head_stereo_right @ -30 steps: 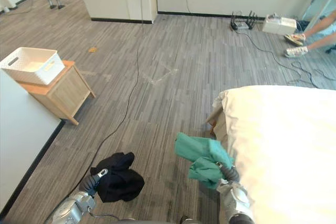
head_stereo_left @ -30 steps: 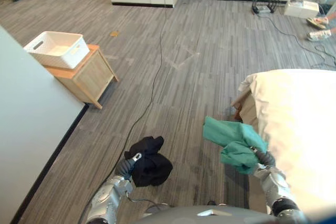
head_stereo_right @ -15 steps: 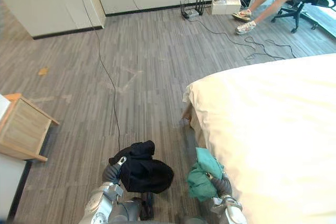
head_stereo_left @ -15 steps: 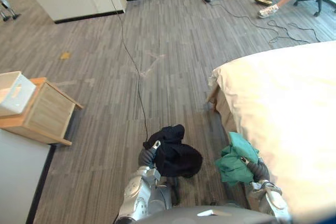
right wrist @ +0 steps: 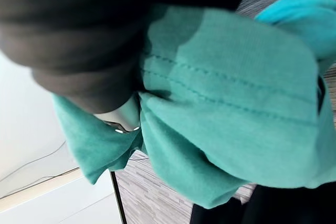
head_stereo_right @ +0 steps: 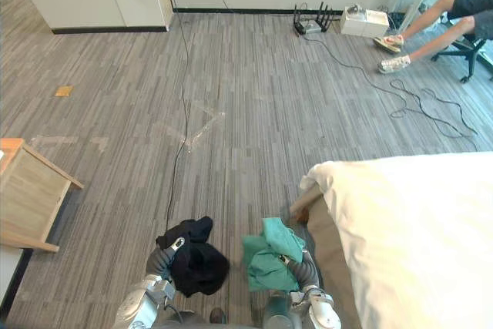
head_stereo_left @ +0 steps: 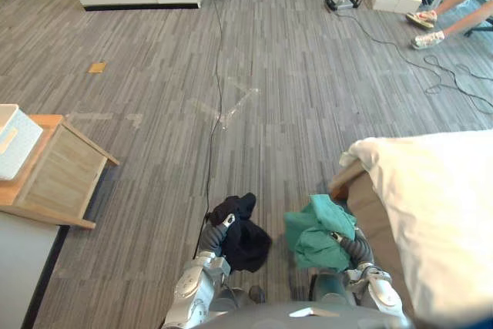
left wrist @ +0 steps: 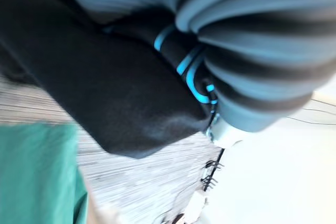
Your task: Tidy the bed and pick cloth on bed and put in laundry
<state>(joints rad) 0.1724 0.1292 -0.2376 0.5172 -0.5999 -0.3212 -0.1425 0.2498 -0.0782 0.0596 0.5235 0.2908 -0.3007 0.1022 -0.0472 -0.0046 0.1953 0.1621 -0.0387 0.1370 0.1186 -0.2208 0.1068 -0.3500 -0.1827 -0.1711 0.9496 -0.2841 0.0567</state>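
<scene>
Carrying soft, crumpled fabric on each side: a black cloth (head_stereo_left: 245, 243) bunched into a limp lump over my left hand (head_stereo_left: 224, 225), and a green cloth (head_stereo_left: 314, 230) in loose folds with a stitched hem over my right hand (head_stereo_left: 337, 237); both arms are bent low and close in front of me, above the grey striped floor (head_stereo_left: 293, 98); each hand is buried in its cloth, so I cannot tell how far either is closed; the green cloth is just beside the corner of the smooth cream bed (head_stereo_left: 439, 213); a wooden cabinet (head_stereo_left: 58, 179) bearing a white basket (head_stereo_left: 11, 141) stands well apart to my left.
</scene>
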